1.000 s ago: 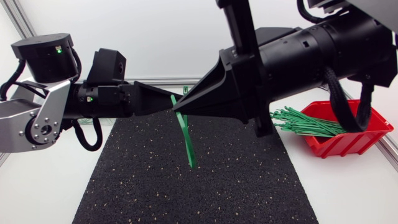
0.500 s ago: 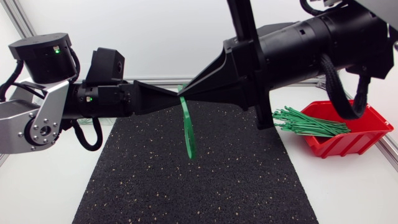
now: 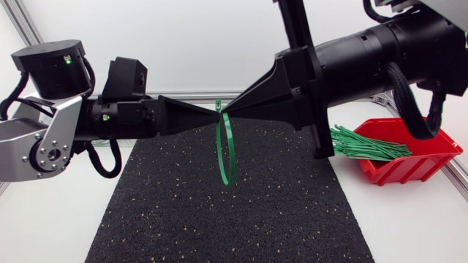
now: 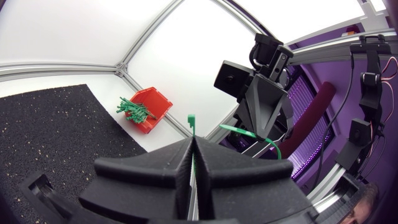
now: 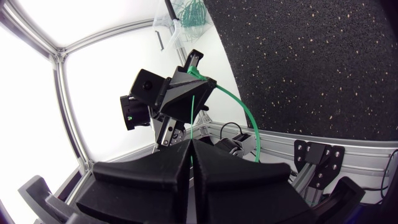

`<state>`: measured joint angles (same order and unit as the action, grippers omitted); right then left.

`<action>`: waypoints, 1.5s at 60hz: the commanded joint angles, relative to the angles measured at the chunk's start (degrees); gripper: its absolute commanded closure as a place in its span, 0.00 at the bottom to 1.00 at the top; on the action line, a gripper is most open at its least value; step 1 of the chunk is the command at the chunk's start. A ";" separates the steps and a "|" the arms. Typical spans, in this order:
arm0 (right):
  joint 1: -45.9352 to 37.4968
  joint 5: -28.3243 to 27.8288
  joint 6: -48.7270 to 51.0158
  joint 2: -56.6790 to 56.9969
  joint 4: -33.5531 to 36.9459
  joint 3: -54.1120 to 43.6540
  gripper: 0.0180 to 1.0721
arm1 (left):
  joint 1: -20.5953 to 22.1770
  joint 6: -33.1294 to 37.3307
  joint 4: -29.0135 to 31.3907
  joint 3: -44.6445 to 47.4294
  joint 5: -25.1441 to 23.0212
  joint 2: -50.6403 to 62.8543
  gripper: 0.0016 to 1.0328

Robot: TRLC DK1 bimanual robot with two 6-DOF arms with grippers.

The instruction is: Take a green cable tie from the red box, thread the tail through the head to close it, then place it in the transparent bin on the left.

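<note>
- Both arms are meeting tip to tip above the black mat [image 3: 219,219]: the left gripper [image 3: 213,116] and right gripper [image 3: 229,115] are each pinching the green cable tie [image 3: 228,150], fingers pressed together on it.
- The tie is hanging below them as a loop, so threading seems to be under way; next, the tail likely needs pulling through.
- The red box [image 3: 431,157], holding spare green ties [image 3: 365,146], is sitting beside the right arm.
- The transparent bin [image 5: 163,25] is showing in the right wrist view and partly in the head view; nothing is blocking the way.

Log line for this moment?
stage: threading | left gripper: shut on cable tie | right gripper: shut on cable tie | cable tie: looped, hanging over mat
</note>
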<state>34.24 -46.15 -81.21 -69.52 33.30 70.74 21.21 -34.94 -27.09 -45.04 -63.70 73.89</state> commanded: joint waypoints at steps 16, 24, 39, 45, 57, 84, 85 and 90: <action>-0.31 0.36 -3.69 -0.53 6.25 5.29 0.95 | 1.11 -2.50 -1.30 1.27 0.60 0.03 0.97; 0.83 0.62 -4.48 -1.32 6.25 6.34 0.95 | 1.99 -3.56 -1.56 0.56 1.65 -0.15 0.97; 1.71 0.54 -5.80 -2.91 5.46 6.16 0.95 | 0.50 -4.09 -1.56 -1.99 4.46 0.38 0.97; 1.18 0.45 -6.59 -2.91 3.97 5.20 0.95 | 0.15 -4.26 -1.65 -2.16 4.46 0.91 0.97; 0.92 0.54 -8.88 -1.68 -0.87 2.74 0.95 | -1.61 -6.19 -2.79 -2.25 4.46 0.91 0.97; 0.48 1.24 -10.72 -1.32 -2.27 3.62 0.95 | 1.64 -12.79 -10.44 -1.99 5.96 0.91 0.97; 0.48 1.24 -10.81 -1.32 -2.27 3.62 0.95 | 1.90 -12.79 -10.44 -1.90 6.13 0.73 0.97; 0.48 1.24 -10.81 -0.53 -2.27 3.62 0.95 | 2.78 -13.31 -10.53 -1.46 7.19 -1.47 0.97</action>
<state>35.09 -45.15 -89.91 -71.44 31.46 74.50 23.00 -45.93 -36.32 -46.02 -57.10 74.74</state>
